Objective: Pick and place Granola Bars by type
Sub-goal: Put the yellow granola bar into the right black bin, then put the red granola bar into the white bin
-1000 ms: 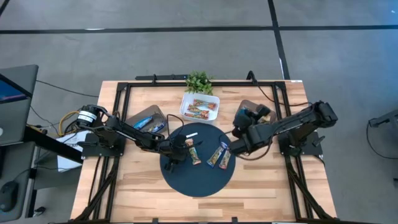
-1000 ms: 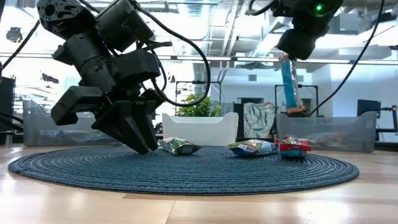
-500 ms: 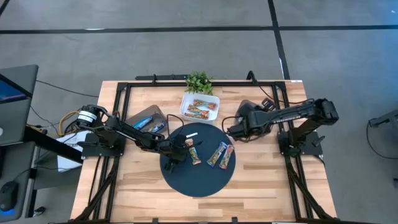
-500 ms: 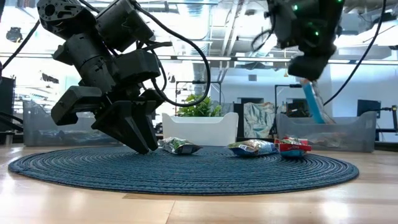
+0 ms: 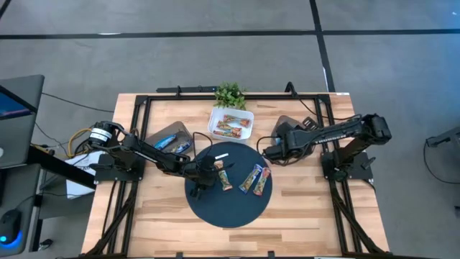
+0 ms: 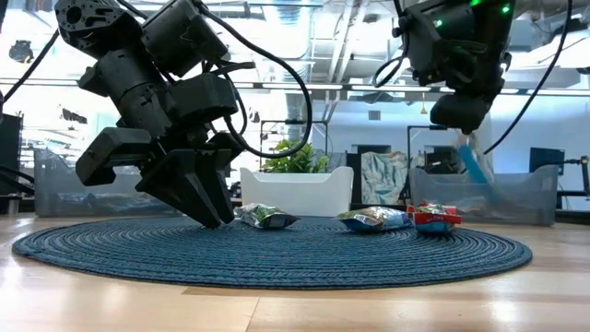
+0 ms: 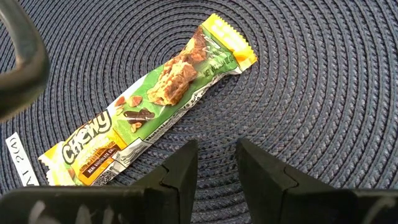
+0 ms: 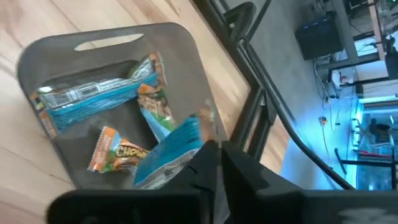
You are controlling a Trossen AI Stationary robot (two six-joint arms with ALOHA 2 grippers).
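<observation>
On the round dark-blue mat lie three granola bars: a green-yellow one and two more to its right. My left gripper stands low on the mat just beside the green-yellow bar, open by a narrow gap and touching nothing. My right gripper hovers over the right grey tray, shut on a blue-wrapped bar. Blue and orange bars lie in that tray. My right gripper pinches the blue-wrapped bar by one end between its two fingers, coming from above. The bar is lifted clear and hangs slanting below the fingers over the grey tray. The exact spot of contact is hidden by the fingers.
A white bin with several bars stands at the far middle, a small plant behind it. A left grey tray holds blue bars. A thin white strip lies on the mat's far part. Black frame rails border the table.
My right gripper has come down with the blue bar over the right grey tray; the bar now hangs lower and more slanted. My left arm has kept still.
</observation>
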